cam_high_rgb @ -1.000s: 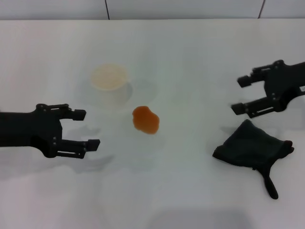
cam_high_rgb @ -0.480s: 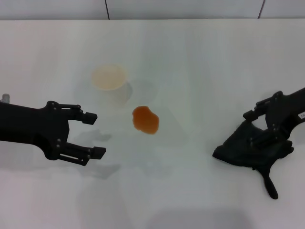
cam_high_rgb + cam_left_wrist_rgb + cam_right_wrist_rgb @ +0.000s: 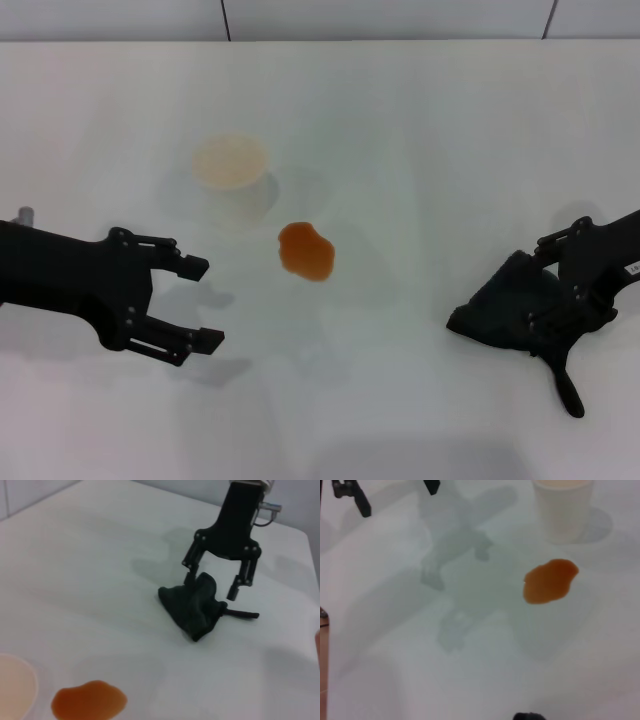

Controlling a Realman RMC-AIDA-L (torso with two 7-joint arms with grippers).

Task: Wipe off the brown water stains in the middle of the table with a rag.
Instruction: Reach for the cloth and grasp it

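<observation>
White and smooth, the table (image 3: 400,120) carries the brown water stain (image 3: 306,251) near its middle, just beside a paper cup (image 3: 231,165). On the right side the right gripper (image 3: 551,284) stands over the dark rag (image 3: 505,310) with fingers spread on both sides of the cloth, not clenched. Well apart on the left, the left gripper (image 3: 195,303) hovers with its fingers released and holds nothing.

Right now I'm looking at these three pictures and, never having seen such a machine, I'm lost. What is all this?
It is a two-armed robot. One camera looks down from its head; the other two sit on its wrists.

On the white table lie an orange-brown stain, a paper cup and a dark rag.

The right gripper is down at the rag, fingers open astride it, nothing gripped yet. The left gripper hovers open near the stain, holding nothing. The stain is unwiped.
</observation>
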